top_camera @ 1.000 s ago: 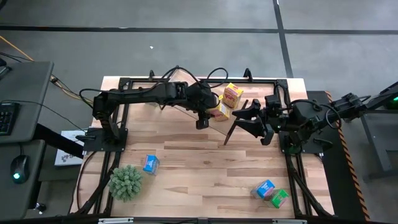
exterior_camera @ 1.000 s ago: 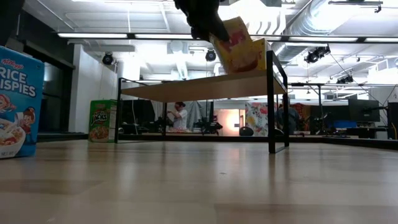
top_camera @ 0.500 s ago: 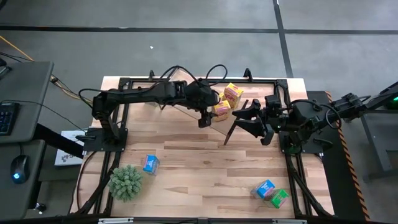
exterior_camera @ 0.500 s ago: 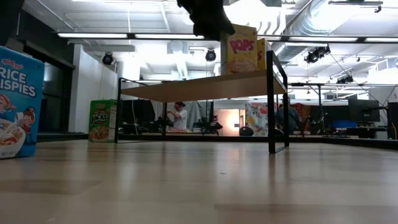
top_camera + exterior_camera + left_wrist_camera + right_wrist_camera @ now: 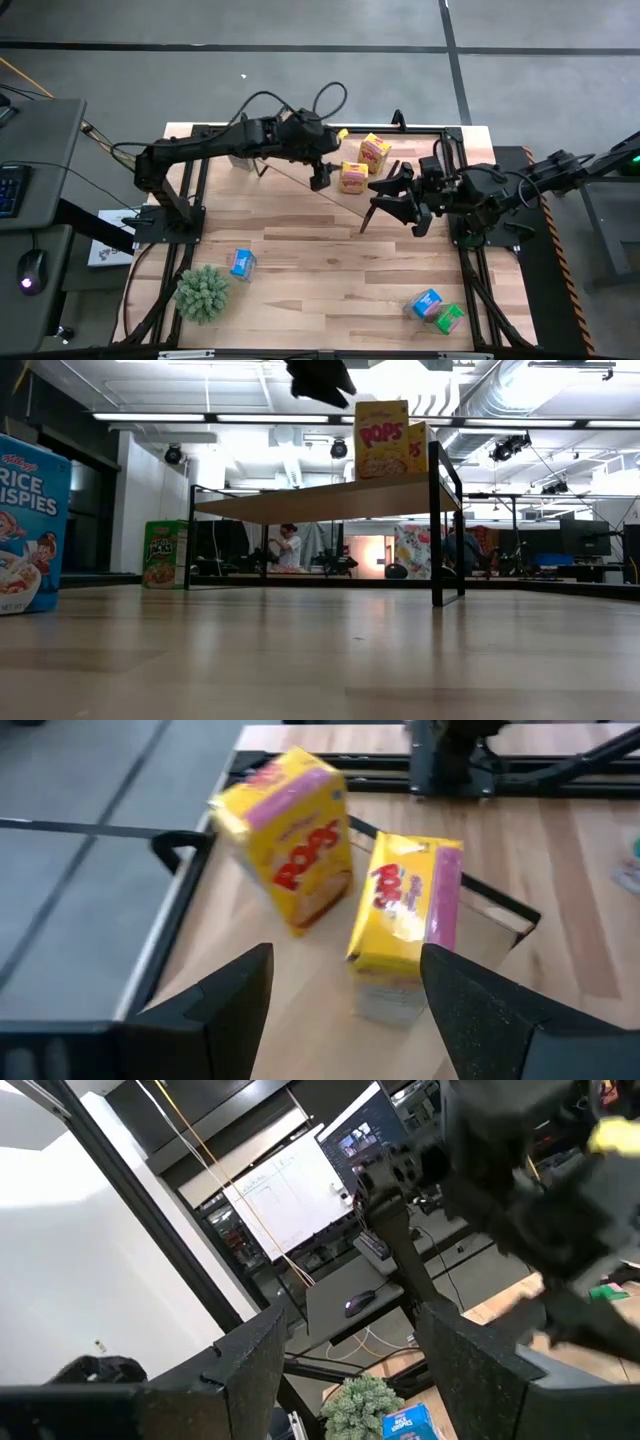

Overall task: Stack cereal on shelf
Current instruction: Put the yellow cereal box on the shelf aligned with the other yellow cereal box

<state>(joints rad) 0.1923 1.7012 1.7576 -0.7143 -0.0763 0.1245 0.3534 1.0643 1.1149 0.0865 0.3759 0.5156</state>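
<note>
Two yellow cereal boxes stand upright on the shelf (image 5: 342, 196), (image 5: 320, 500), near its right end: one (image 5: 353, 177), (image 5: 405, 915), (image 5: 382, 440) nearer the front, the other (image 5: 375, 150), (image 5: 290, 840) behind it. My left gripper (image 5: 320, 176), (image 5: 345, 1010) is open, just left of the nearer box and clear of it. My right gripper (image 5: 395, 196), (image 5: 360, 1370) is open and hovers by the shelf's right end. On the tabletop stand a blue box (image 5: 242, 263), another blue box (image 5: 427, 303) and a green box (image 5: 450, 318).
A fuzzy green plant ball (image 5: 203, 292) sits at the table's near left corner. Black frame rails run along the table edges (image 5: 200, 190). Open wood lies between the shelf and the near boxes. A person (image 5: 290, 548) shows in the room behind.
My left gripper tipped the tilted yellow box upright onto the shelf's right end, let it go, then drew back up and toward the table's left. The box now stands alone beside the other yellow box.
</note>
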